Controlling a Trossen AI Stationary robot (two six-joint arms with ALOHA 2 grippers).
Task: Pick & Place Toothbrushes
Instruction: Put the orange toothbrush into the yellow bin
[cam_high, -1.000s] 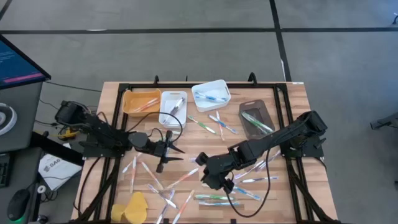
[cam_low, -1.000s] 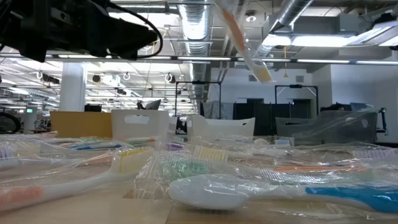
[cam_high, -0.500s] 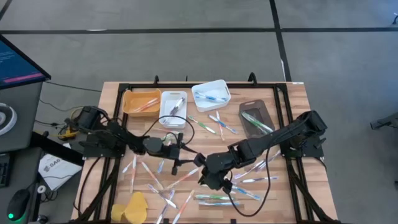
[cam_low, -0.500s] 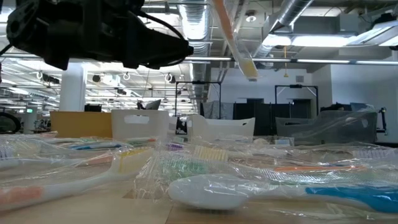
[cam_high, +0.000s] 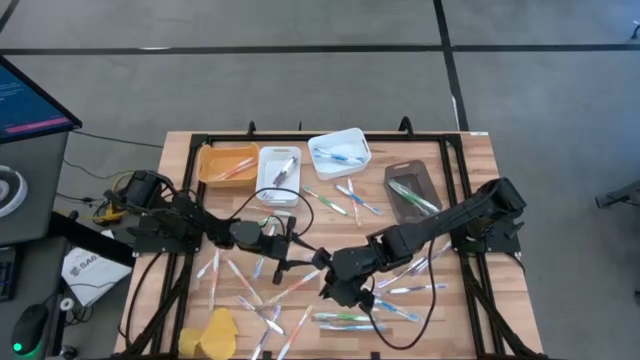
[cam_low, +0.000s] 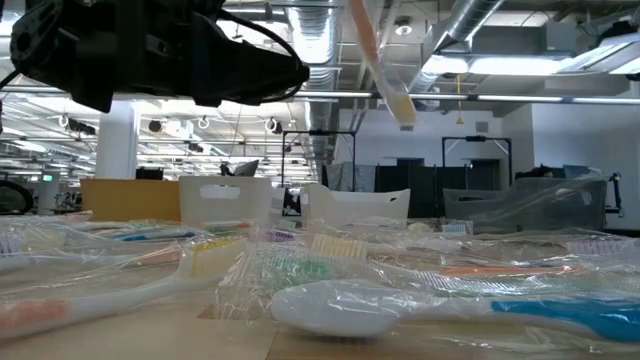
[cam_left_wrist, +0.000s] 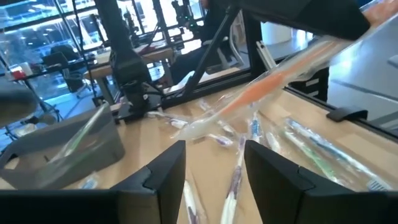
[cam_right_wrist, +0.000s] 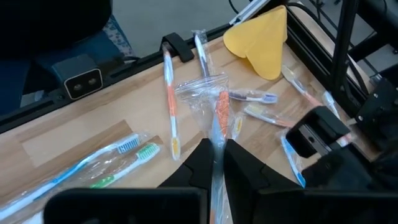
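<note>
My right tool is clamped on a wrapped orange toothbrush above the worktop; my left tool, prongs apart, faces it, seemingly for a handover.

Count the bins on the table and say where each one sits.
4, in a row along the far edge: orange bin at the left, white bin beside it, a second white bin angled mid-row, brown bin at the right.
</note>
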